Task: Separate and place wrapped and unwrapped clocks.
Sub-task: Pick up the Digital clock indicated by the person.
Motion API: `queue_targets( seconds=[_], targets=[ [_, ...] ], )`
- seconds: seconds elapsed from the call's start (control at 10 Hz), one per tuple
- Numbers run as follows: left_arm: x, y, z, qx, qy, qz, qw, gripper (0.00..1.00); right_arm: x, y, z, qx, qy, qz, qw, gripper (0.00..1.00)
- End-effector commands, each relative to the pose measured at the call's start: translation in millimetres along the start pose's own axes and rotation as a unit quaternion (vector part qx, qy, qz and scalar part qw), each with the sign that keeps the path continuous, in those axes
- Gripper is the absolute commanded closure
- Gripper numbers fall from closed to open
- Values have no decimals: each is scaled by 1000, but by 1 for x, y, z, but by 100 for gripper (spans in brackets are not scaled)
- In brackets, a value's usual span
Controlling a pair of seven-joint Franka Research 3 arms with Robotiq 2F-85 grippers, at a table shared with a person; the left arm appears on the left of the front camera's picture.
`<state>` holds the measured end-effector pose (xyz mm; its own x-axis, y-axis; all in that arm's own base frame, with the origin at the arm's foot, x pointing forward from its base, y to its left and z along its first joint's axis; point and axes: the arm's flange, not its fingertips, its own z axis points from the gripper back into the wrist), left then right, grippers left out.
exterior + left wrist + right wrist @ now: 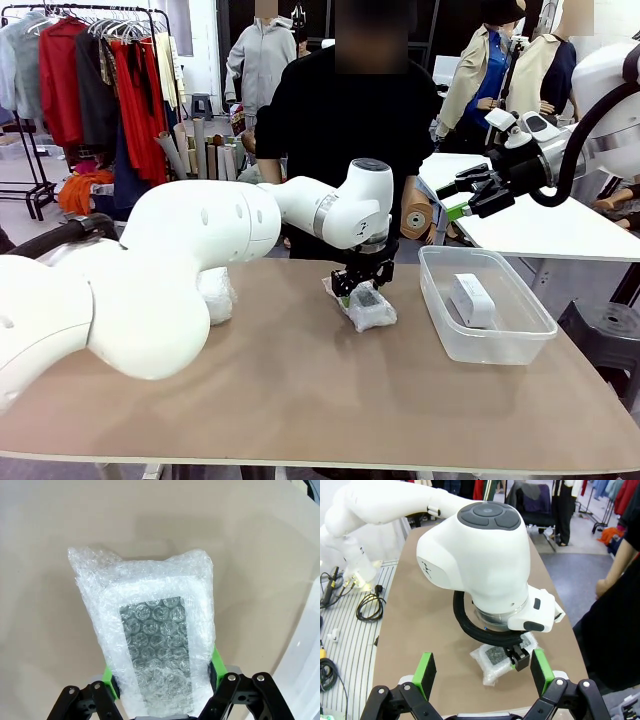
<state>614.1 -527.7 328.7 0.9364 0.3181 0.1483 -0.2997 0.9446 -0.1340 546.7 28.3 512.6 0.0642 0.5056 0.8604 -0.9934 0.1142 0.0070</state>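
Observation:
A clock wrapped in white bubble wrap (372,312) lies on the brown table near its middle. My left gripper (362,290) comes straight down on it. In the left wrist view the green pads (216,661) press both sides of the bubble-wrapped clock (150,615). The right wrist view shows the same bundle (492,661) under the left wrist. A bare white clock (472,299) lies in the clear bin (436,300) on the right. Another wrapped bundle (217,294) sits at the left, partly behind my left arm. My right gripper (468,192) (484,672) hangs open, high at the right.
A person in black stands at the far side of the table, just behind the left wrist. The clear bin's wall (307,655) lies close to the right of the held bundle. Bare tabletop (300,400) stretches toward the front edge.

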Motion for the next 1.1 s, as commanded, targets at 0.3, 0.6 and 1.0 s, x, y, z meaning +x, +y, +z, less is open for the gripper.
queue_targets(
  seconds=[0.3,0.6,1.0],
  targets=[
    [-28,19,58,24,-12,-74,997,100,1,0,1,-1,1,1,1000,0],
    [-52,37,108,83,-45,-133,987,100,1,0,1,-1,1,1,1000,0],
    [-77,65,170,12,-9,-268,963,100,1,0,1,-1,1,1,1000,0]
  ],
)
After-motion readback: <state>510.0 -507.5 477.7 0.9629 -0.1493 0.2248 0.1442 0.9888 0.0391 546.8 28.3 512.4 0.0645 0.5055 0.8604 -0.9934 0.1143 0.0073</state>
